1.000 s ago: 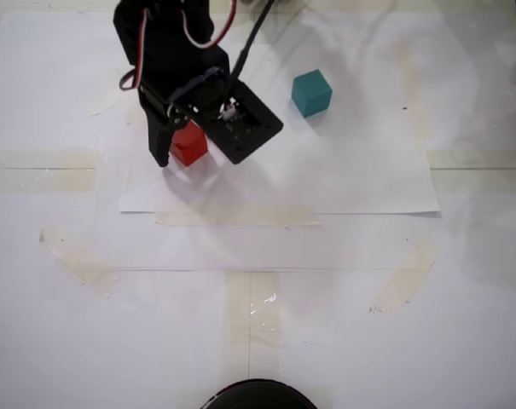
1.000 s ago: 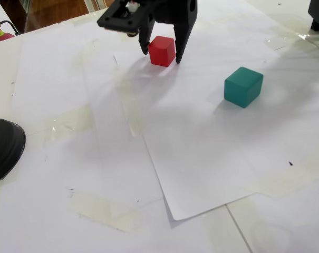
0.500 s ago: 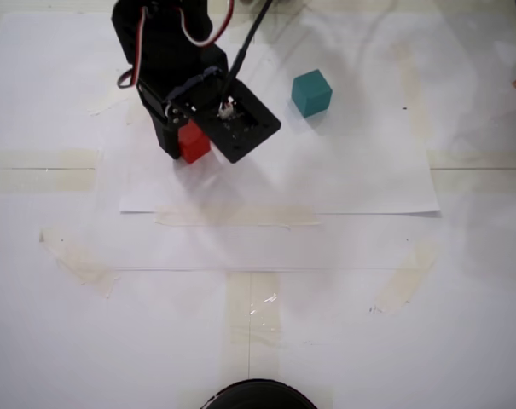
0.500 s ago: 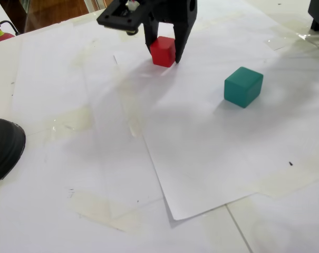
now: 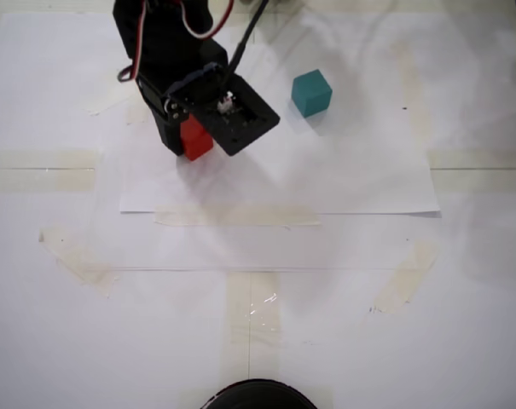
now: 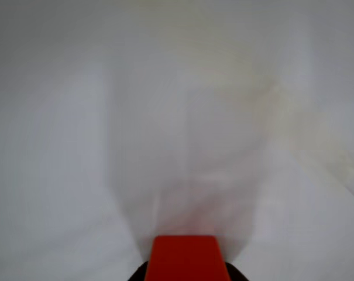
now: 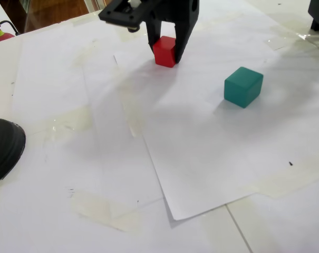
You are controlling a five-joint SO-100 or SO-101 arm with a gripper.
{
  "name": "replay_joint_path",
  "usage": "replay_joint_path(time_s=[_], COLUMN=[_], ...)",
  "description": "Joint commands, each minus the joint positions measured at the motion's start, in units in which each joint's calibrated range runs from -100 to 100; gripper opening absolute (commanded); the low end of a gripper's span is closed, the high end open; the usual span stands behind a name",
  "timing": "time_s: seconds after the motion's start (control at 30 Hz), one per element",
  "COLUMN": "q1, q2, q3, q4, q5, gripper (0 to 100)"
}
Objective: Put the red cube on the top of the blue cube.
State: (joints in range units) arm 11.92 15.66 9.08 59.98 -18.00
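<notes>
The red cube (image 5: 195, 139) sits between the fingers of my black gripper (image 5: 192, 146), which is shut on it. A fixed view shows the same grip from the side, with the gripper (image 7: 166, 57) around the red cube (image 7: 164, 50), low over the white paper; I cannot tell if the cube touches the sheet. The wrist view shows only the red cube (image 6: 185, 257) at the bottom edge over blurred white paper. The blue cube (image 5: 311, 93) is teal and stands alone on the paper to the right of the gripper; it also shows at the right (image 7: 243, 86). It is out of the wrist view.
A white paper sheet (image 5: 343, 183) is taped onto the white table, with several tape strips (image 5: 236, 216) around it. A black rounded object (image 5: 258, 397) lies at the near edge, seen at the left in the other fixed view (image 7: 2, 147).
</notes>
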Motion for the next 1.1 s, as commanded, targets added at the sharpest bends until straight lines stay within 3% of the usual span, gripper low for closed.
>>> replay_joint_path(time_s=[0.0, 0.43, 1.07], q1=[-0.03, -4.5, -18.43], q2=[-9.22, -29.05, -46.91], q3=[3.49, 11.66, 16.47], q4=[1.61, 10.26, 20.45], q5=[-1.32, -6.59, -19.39], gripper=[12, 12, 12])
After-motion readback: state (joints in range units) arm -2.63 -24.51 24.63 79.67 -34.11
